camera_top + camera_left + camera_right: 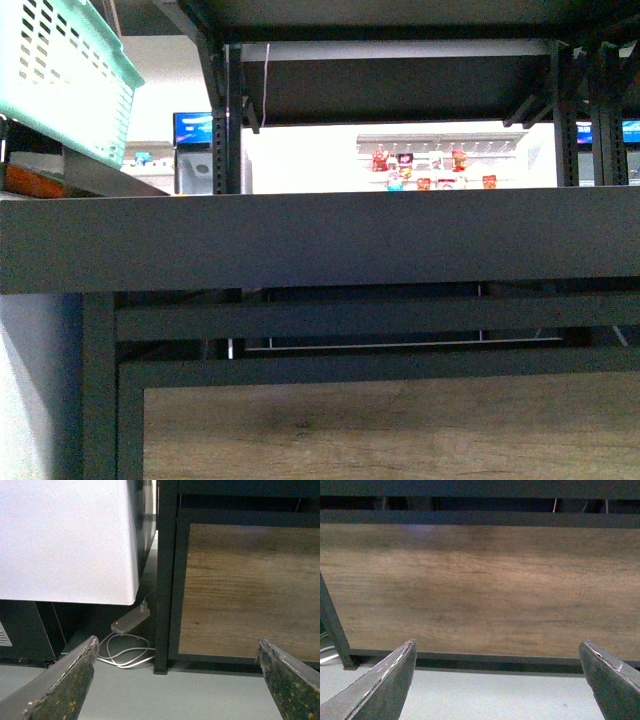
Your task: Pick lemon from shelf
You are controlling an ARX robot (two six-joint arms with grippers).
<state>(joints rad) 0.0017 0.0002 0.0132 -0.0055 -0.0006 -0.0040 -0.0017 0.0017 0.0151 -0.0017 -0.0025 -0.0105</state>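
The lemon is not in view in any frame. The black metal shelf (pixel 320 240) fills the front view, its deep dark front edge at eye level, so the deck's top is hidden. Neither arm shows in the front view. My left gripper (pixel 177 645) is open and empty, low near the floor, facing the shelf's black post (pixel 166 575) and its wood base panel (pixel 245 585). My right gripper (pixel 497 645) is open and empty, low, facing the same wood panel (pixel 480 585) below a dark rail.
A mint green perforated basket (pixel 60 75) sits at upper left. A white cabinet (pixel 65 540) stands beside the shelf, with a power strip and white cable (pixel 127 650) on the grey floor. Distant white racks with packets (pixel 430 170) show through the shelf.
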